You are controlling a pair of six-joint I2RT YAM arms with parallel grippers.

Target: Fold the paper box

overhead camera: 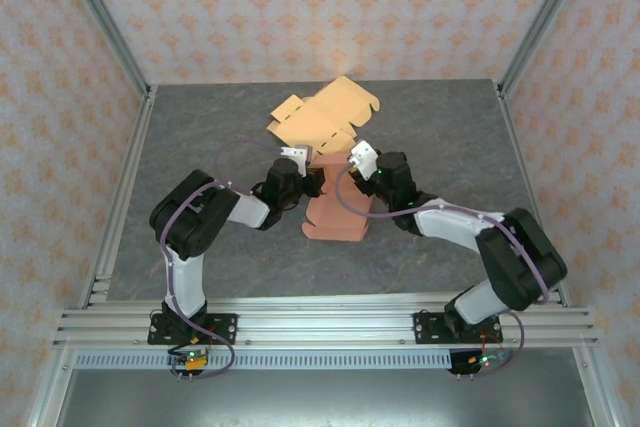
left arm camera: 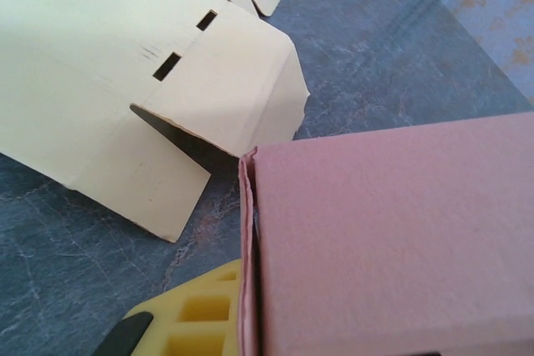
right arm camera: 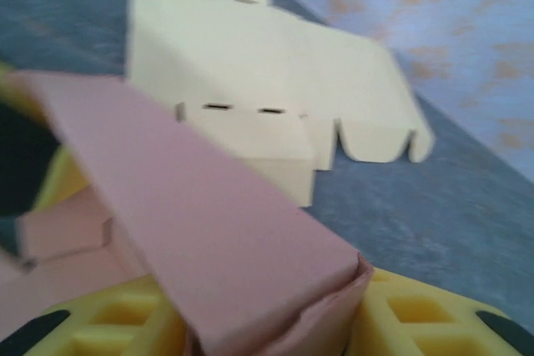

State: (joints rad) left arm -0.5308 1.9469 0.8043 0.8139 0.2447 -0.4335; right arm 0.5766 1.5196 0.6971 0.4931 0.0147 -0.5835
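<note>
From where I stand looking down, the tips of both pincers are hard to pick out. The left pincer (overhead camera: 312,185) and the right pincer (overhead camera: 350,179) are lost under their own dark wrists, right where they meet the pink paper box (overhead camera: 335,215). The box lies on the grey table (overhead camera: 200,127) between the two pincers and reaches back from them towards the arm bases.

In the left wrist camera, one yellow finger (left arm camera: 200,318) of the left pincer shows. Its partner is hidden under the pink panel, which runs off the frame to the right and at the bottom. That pincer is closed down tight, with the doubled edge of the box wall running down right against the visible finger, so it looks pinched on that wall.

The right wrist camera is blurred. The right pincer's two yellow fingers (right arm camera: 125,327) stand partway apart, and a folded corner of the pink box fills the gap between them. I cannot tell through the blur whether they are pressing it.

Just beyond both pincers lies a pale yellow cardboard blank (overhead camera: 320,117), mostly flat with one slotted flap raised.
</note>
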